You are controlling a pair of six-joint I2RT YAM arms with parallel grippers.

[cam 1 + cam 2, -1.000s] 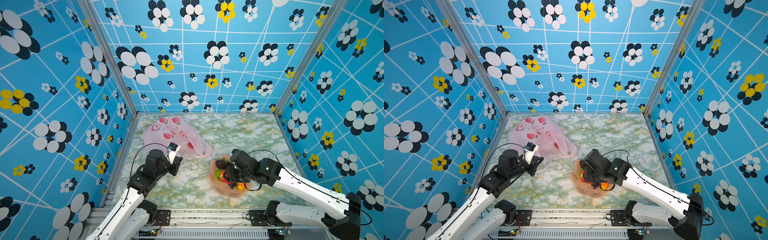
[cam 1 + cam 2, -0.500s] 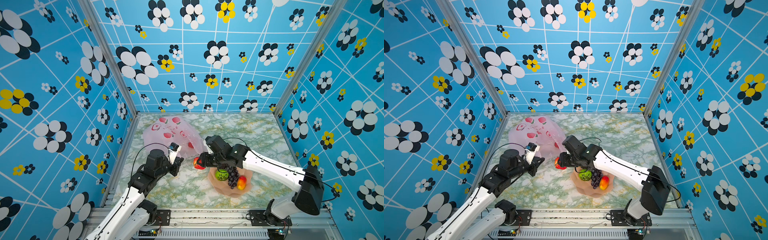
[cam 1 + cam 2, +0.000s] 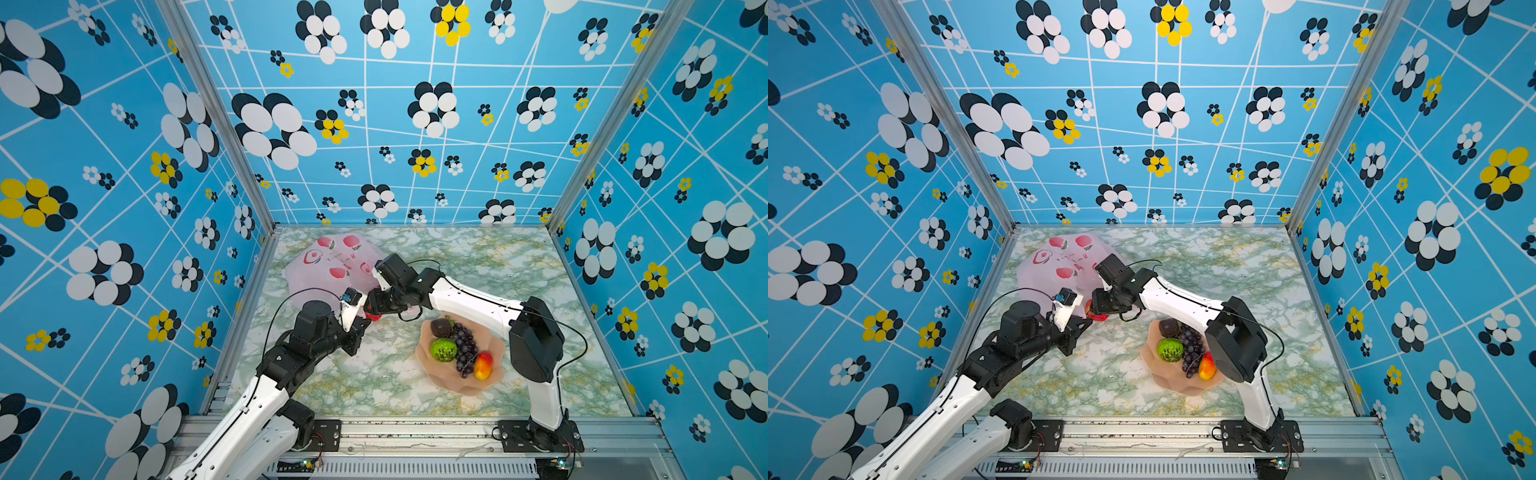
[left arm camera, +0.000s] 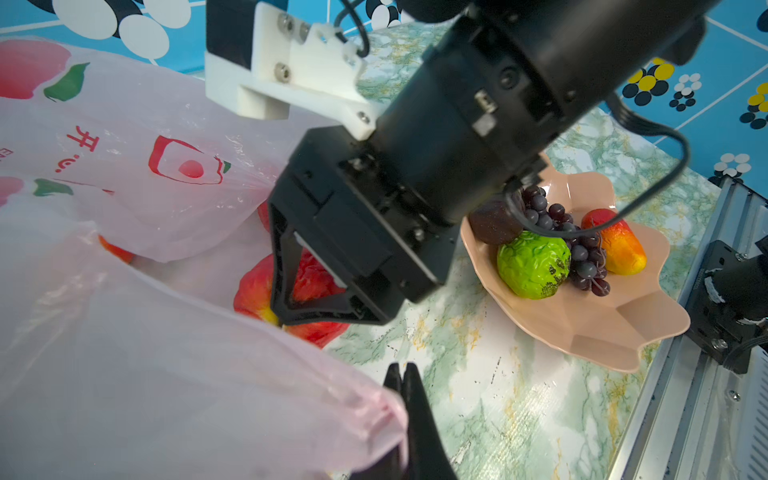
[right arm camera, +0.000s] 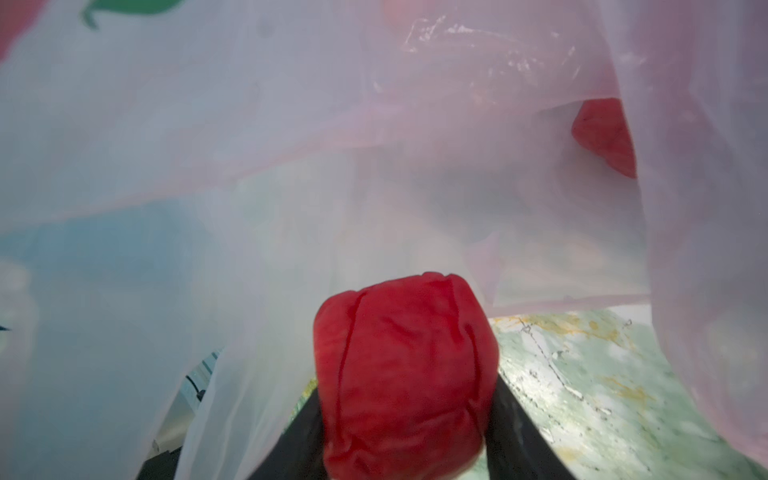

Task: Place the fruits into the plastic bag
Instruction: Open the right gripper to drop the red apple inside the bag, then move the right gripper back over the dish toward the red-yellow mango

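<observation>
On a green-marbled desk (image 3: pixel 478 266) walled in by blue flowered panels, one plastic bag (image 3: pixel 328 266) lies at the far left. It is pale pink and crinkly, with red fruit prints, and its mouth is turned toward my arms. One peach-pink scalloped bowl (image 3: pixel 467 385) sits at the front right, well apart from the bag.

My left fingers (image 4: pixel 415 415) are pressed together on the bag's rim, pinching the film and holding the mouth lifted off the desk. My right fingers (image 4: pixel 281 274) reach across the middle and clamp one red apple (image 4: pixel 253 286) right at that opening, partly under the raised film.

I judge this to be the loading step, with the apple at the mouth but not yet released. The next move calls for pushing it deeper past the rim and spreading my right fingers. I then need to back out without snagging the thin film, while my left side holds the mouth up.

Four fruits wait in the bowl:
- one green fruit (image 3: pixel 443 350)
- one bunch of dark purple grapes (image 3: pixel 465 349)
- one dark brown piece (image 3: pixel 440 327)
- one orange-yellow mango (image 3: pixel 482 365)

Inside the bag, one red fruit (image 5: pixel 602 137) shows plainly. Other reddish shapes behind the film are too vague for me to count.
</observation>
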